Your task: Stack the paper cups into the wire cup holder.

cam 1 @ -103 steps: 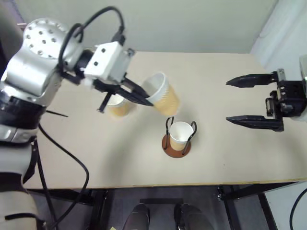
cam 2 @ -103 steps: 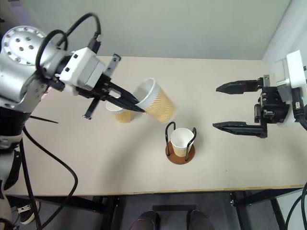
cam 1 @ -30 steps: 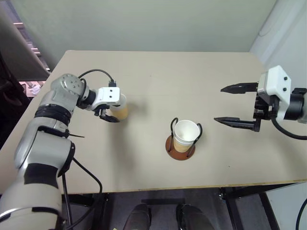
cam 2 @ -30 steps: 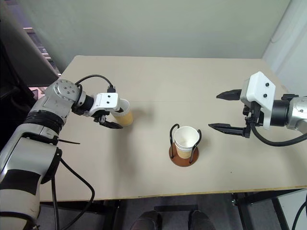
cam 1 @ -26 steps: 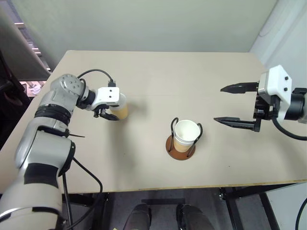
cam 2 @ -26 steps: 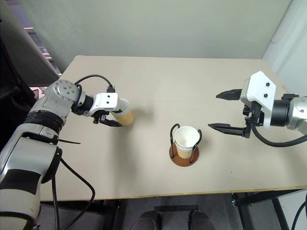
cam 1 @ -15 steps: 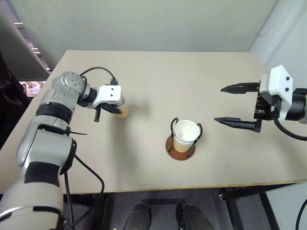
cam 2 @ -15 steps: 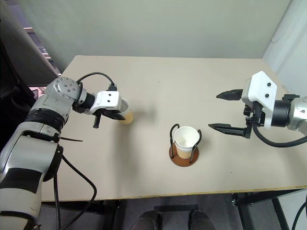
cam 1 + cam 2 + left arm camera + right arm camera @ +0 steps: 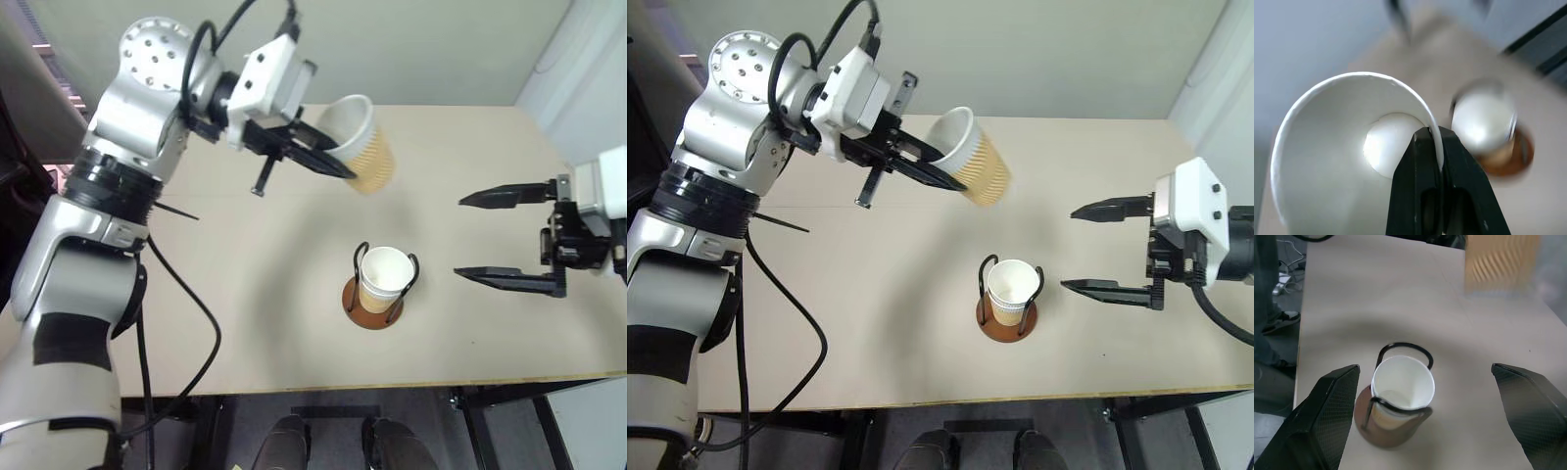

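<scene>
One tan paper cup [image 9: 361, 144] is hanging tilted in the air above the table, its white rim pinched, mouth facing up and to the left. A second paper cup [image 9: 383, 279] (white inside, tan below) is sitting upright in the wire cup holder [image 9: 373, 303], whose black loops are rising from a reddish-brown disc base.

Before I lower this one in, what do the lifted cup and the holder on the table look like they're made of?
The lifted cup, pinched at its rim by the left gripper, looks like thin paper: matte tan outside, white inside, rolled rim. The holder seems to be thin black wire loops, probably metal, on a reddish-brown disc base, possibly wood or plastic; I can't tell which.
</scene>
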`<state>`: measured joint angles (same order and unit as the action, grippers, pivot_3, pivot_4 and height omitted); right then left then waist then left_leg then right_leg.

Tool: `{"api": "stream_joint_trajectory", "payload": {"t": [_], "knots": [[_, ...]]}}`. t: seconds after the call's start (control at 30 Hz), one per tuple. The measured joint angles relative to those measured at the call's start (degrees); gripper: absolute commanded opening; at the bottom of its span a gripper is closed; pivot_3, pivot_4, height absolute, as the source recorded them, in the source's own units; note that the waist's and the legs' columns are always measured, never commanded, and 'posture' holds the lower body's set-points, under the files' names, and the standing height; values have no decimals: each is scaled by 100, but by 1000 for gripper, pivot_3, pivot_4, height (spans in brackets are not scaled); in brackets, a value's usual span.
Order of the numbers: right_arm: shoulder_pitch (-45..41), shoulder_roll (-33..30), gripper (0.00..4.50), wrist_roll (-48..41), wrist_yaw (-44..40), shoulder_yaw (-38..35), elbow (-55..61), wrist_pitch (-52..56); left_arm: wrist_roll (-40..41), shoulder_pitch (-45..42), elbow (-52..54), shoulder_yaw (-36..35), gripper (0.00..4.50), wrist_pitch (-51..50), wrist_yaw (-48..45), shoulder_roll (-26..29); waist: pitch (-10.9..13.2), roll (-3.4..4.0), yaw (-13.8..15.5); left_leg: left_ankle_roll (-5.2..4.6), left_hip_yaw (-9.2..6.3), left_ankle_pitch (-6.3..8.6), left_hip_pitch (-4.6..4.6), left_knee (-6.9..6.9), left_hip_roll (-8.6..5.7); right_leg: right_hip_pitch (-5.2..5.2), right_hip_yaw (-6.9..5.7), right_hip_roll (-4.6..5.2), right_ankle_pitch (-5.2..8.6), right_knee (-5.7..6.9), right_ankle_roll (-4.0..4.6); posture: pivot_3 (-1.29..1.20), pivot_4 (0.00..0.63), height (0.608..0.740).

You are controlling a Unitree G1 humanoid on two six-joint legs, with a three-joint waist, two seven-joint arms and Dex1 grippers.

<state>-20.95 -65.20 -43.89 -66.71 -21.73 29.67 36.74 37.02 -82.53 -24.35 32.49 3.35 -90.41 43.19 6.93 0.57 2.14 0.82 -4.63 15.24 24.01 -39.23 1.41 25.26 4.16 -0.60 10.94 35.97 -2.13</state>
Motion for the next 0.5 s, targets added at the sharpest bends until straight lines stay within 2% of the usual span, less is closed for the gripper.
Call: {"api": "stream_joint_trajectory", "payload": {"t": [0.03, 0.27, 0.5], "knots": [[66, -18, 4500, -16, 45, -114, 35, 37, 147, -24, 70, 247, 39, 34, -1, -20, 0, 0, -13, -29, 11, 16, -6, -1, -1, -1, 11, -3, -3, 3, -5, 0, 150, 740], [573, -23, 4500, -178, 367, -693, 535, 342, 557, -149, 294, 1792, 39, 649, -3, 1, 1, 2, -64, -65, 36, 33, -15, -29, 0, -4, 50, -11, -24, 4, -29, 0, 150, 740], [901, -23, 4500, -312, 592, -1142, 844, 536, 369, -297, -74, 2336, 39, 1372, -4, -198, 3, 7, -62, -94, 39, 51, -14, -54, 0, -19, 52, -9, -25, -3, -32, 0, 150, 740]]}}
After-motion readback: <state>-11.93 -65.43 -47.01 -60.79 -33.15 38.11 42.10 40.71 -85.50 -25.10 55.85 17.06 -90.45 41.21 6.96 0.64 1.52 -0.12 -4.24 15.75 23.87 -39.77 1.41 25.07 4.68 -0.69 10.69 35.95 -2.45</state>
